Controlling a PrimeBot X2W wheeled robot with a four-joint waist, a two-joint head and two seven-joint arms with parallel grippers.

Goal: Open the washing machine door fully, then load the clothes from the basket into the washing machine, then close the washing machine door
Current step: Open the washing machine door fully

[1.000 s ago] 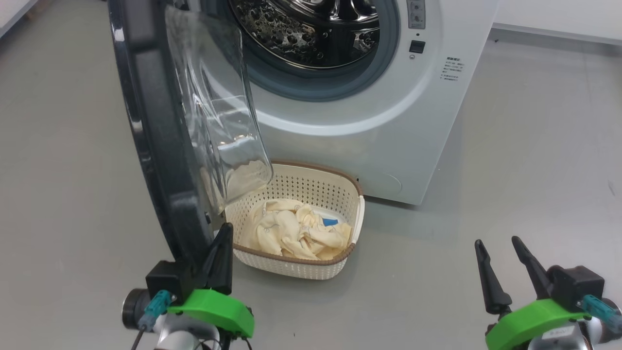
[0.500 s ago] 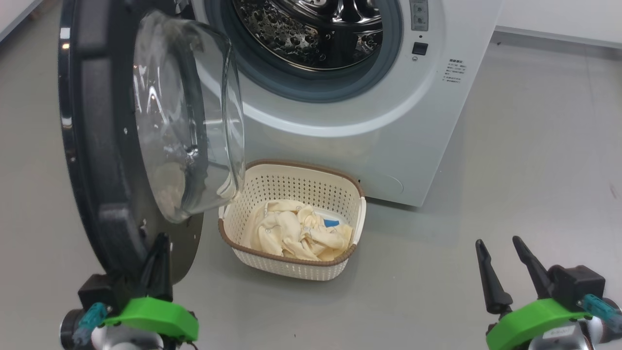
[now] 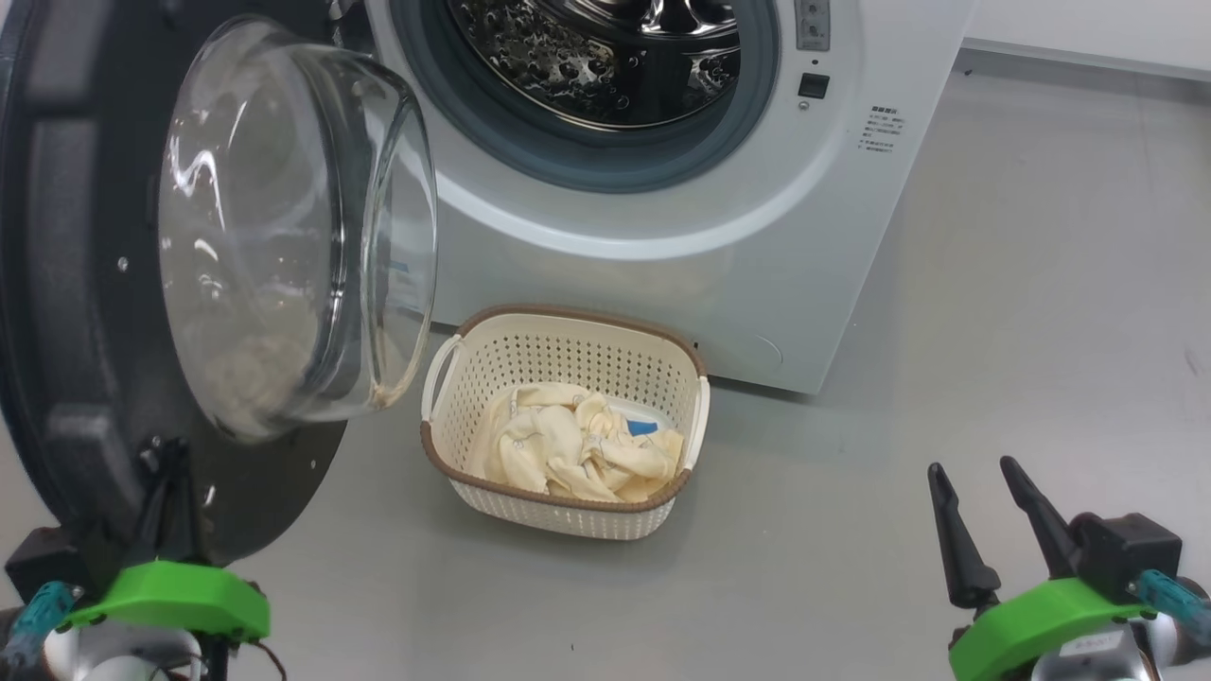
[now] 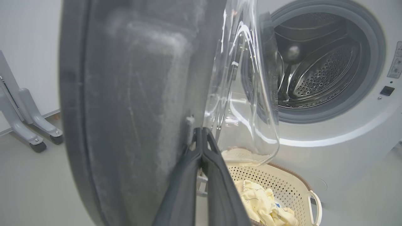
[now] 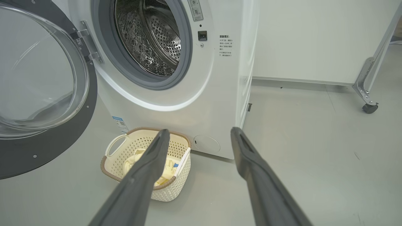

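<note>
At the lower left of the head view, the left gripper [image 3: 173, 492] has its two dark fingers pressed together with nothing between them. In the left wrist view their tips lie against the inner face of the washing machine door [image 3: 66, 284], just beside its clear glass bowl [image 3: 284, 218]. At the lower right, the right gripper [image 3: 972, 468] hovers over bare floor [image 3: 993, 312], fingers spread wide and empty.

The door takes up the left side of the frame and stands well away from the opening. At centre frame the basket [image 3: 568, 315] sits on the floor close against the washing machine [image 3: 757, 236], with the clothes [image 3: 568, 445] bundled inside. At the top, the steel drum [image 3: 605, 57] is exposed.

The door-opening step looks nearly complete. Next, the closed left fingers would need to come off the door. An open gripper would then descend onto the fabric heap, avoiding the bowl that juts toward the basket's left handle.
</note>
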